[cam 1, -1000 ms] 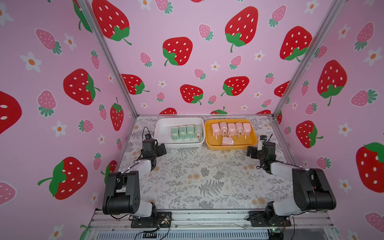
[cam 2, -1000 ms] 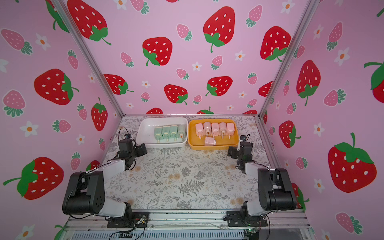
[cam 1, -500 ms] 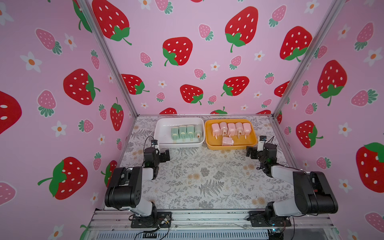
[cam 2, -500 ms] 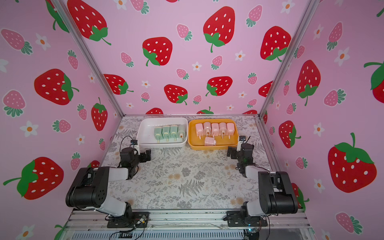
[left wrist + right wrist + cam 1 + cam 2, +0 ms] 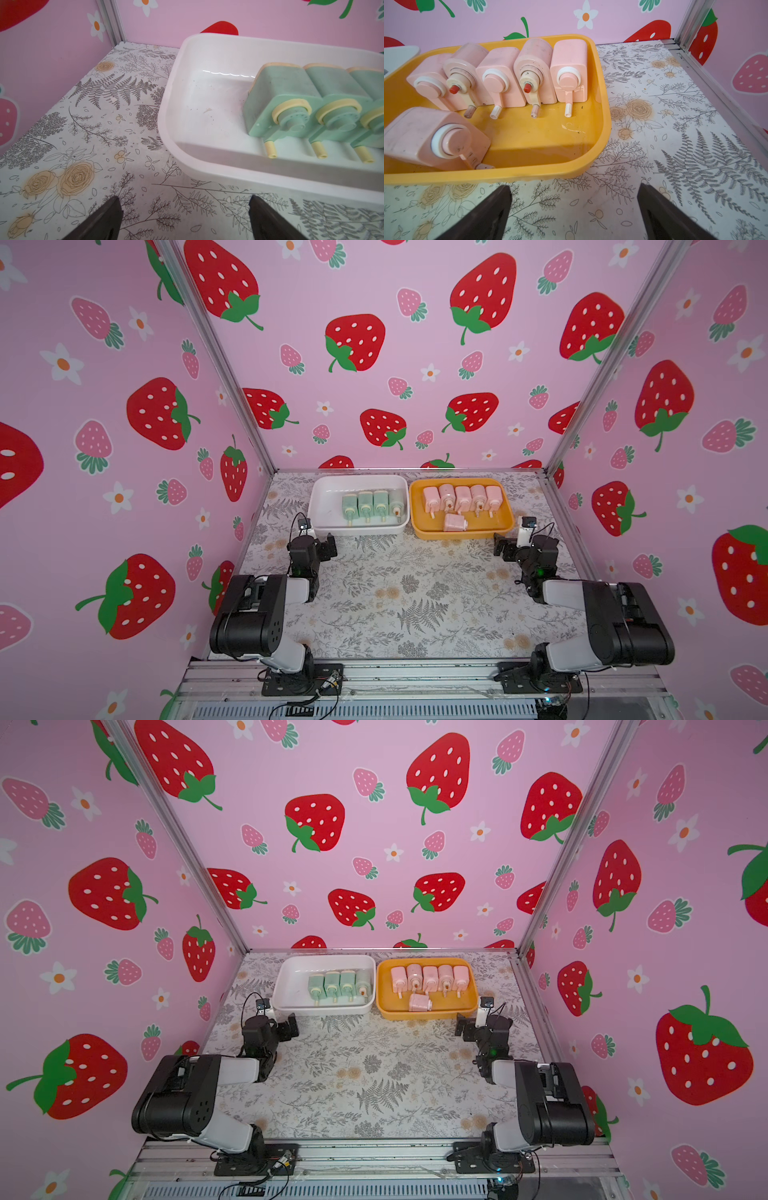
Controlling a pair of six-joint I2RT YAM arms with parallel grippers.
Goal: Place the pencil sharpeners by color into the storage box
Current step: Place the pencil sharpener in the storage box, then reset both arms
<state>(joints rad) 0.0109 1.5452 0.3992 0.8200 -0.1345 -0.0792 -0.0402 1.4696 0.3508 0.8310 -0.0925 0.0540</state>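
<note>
Left claw (image 5: 184, 198), right claw (image 5: 574, 186) gape empty.
Mid-frame, seemingly four green sharpeners (image 5: 372, 506) fill white tray (image 5: 357, 529), pink sharpeners (image 5: 462, 498) orange tray (image 5: 473, 535).

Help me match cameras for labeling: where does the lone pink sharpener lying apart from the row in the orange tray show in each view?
In a top view: lone pink sharpener, in front of the row of five, by the orange tray's near wall.
In a top view: same spot.
Left wrist: not in it.
Right wrist: nearest the camera, ahead of the row.
Shared landmark: the white tray, in all four.
</note>
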